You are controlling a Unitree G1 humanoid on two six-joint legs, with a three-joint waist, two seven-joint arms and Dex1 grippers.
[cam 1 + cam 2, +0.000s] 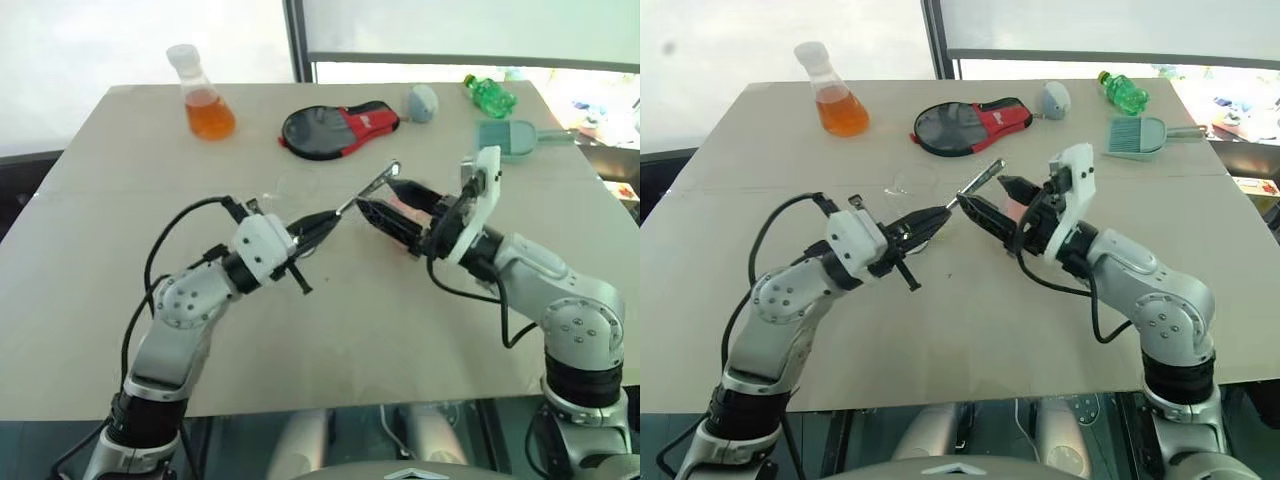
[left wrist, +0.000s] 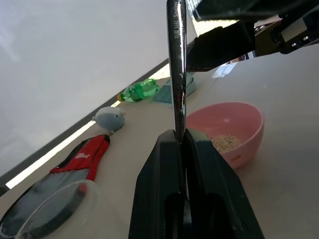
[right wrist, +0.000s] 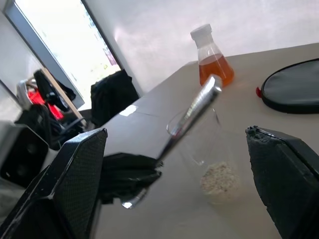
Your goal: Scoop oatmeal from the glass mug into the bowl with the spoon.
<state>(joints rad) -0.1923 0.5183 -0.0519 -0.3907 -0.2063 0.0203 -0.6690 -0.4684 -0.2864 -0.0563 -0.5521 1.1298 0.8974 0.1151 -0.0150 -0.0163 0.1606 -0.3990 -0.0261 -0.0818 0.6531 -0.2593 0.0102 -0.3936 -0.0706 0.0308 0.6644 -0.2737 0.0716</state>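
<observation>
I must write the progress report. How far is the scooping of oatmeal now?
Done: some oatmeal already lies in the pink bowl. In hand: the left gripper is shut on the spoon, held in the air, with the open right gripper beside it. Left: a small heap remains in the glass mug.

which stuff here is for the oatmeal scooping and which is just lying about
For the job:
spoon, in the shut left pincer
glass mug with oatmeal
pink bowl
open right pincer

Lying about:
orange flask
red and black pouch
grey plush toy
green bottle
green scoop
</observation>
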